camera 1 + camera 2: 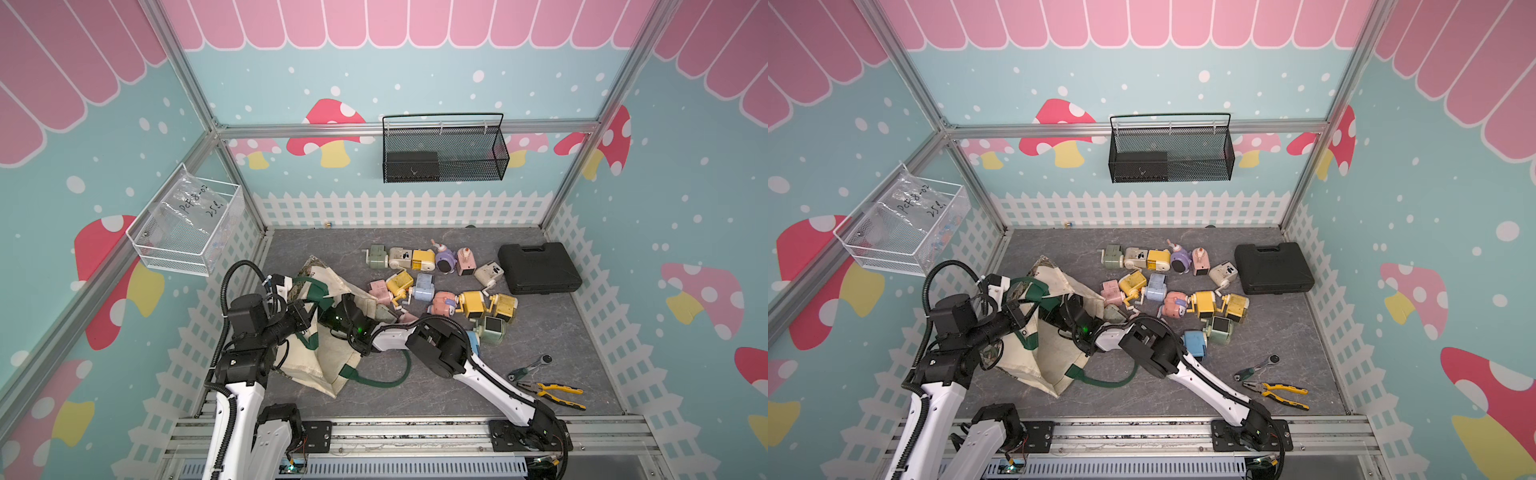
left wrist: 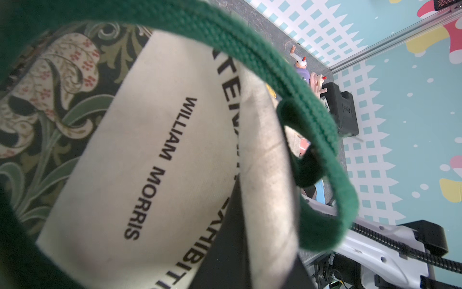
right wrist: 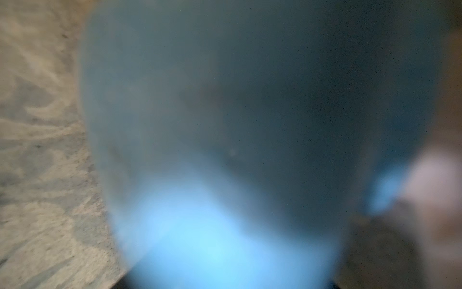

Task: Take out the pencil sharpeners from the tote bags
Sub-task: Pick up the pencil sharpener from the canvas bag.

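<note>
The cream tote bag lies crumpled at the front left of the table, its mouth turned toward the sharpeners. My left gripper is shut on the bag's cream rim and holds it up; its green strap loops in front of the left wrist camera. My right gripper reaches into the bag's mouth, fingertips hidden. A blurred blue pencil sharpener fills the right wrist view; the grip does not show. Several pastel sharpeners lie on the table.
A black plastic case sits at the back right. Yellow-handled pliers and a ratchet wrench lie front right. A black mesh basket hangs on the back wall, a white wire basket on the left wall.
</note>
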Controlling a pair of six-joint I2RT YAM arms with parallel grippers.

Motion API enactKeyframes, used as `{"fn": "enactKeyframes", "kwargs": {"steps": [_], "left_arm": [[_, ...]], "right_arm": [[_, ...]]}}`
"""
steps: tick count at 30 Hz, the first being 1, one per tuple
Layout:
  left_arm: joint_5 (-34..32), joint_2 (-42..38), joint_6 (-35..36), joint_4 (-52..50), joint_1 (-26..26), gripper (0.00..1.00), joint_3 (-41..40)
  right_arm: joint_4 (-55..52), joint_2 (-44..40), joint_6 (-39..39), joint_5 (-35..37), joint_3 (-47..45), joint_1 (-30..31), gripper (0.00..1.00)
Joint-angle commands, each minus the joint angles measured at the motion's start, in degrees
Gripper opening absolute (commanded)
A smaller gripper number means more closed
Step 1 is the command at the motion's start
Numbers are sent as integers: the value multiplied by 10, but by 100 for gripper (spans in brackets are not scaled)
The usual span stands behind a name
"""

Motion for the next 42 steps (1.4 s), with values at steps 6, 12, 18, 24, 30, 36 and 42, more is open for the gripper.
{"fn": "enactKeyframes", "kwargs": {"steps": [6, 12, 18, 24, 30, 36, 42], "left_arm": [[-14, -15, 16, -16, -4, 0, 20], [-53, -10, 18, -33, -2, 0, 23], [-78, -2, 17, -43, 2, 0, 27], [-91, -1, 16, -48, 9, 0, 28], [-102, -4, 17, -53, 14, 0, 29], [-106, -5, 17, -54, 21, 0, 29], [-110, -4, 16, -56, 22, 0, 30]], "right_arm": [[-24, 14, -28, 9, -55, -47, 56], [4, -3, -50, -4, -85, -45, 53], [18, -36, -110, -13, -109, -39, 52], [31, -76, -139, -17, -168, -32, 51], [62, -104, -136, -20, -240, -27, 50], [78, -109, -146, -20, -275, -27, 50], [99, -125, -183, -21, -291, -26, 50]]}}
